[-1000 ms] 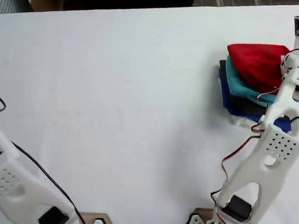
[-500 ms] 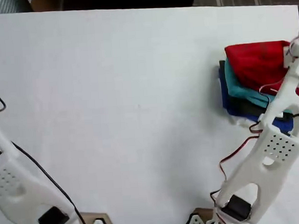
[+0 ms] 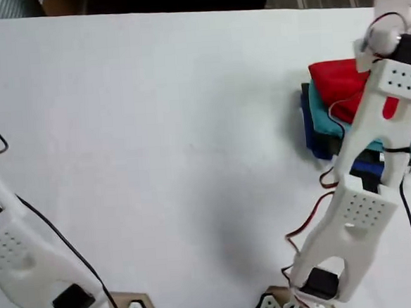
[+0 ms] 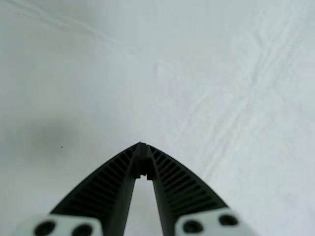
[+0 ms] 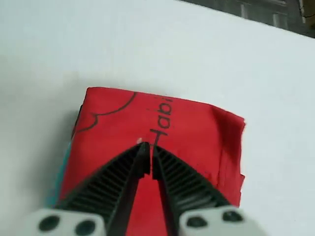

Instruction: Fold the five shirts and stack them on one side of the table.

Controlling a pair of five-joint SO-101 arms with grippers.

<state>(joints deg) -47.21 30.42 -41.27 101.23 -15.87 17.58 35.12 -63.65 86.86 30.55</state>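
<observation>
1. Shirt stack (image 3: pixel 316 138) sits at far right of the high view, approx. mid-height, on the white desk (image 3: pixel 154 129).
2. Red shirt (image 3: pixel 333 81) is on top, folded to a rough rectangle w/ dark print across it. Its right part is hidden behind the right arm (image 3: pixel 364 206).
3. Under it: teal shirt (image 3: pixel 323 121), then a dark shirt (image 3: pixel 326 145), w/ a blue shirt (image 3: pixel 306 119) poking out along the stack's left edge. Can't tell the exact no. of layers.
4. Right arm runs from btm ctr-right of the high view up over the stack; its upper end reaches the frame's top right corner.
5. Right fingers (image 5: pixel 140 155) are pressed together, tips meeting, nothing between them. In the right wrist view they hang above the red shirt's ctr, apart from the cloth.
6. Left arm (image 3: pixel 29 258) lies at the high view's lower left, well apart from the stack.
7. Left fingers (image 4: pixel 139 152) are also closed tip to tip, empty, over bare desk.
</observation>
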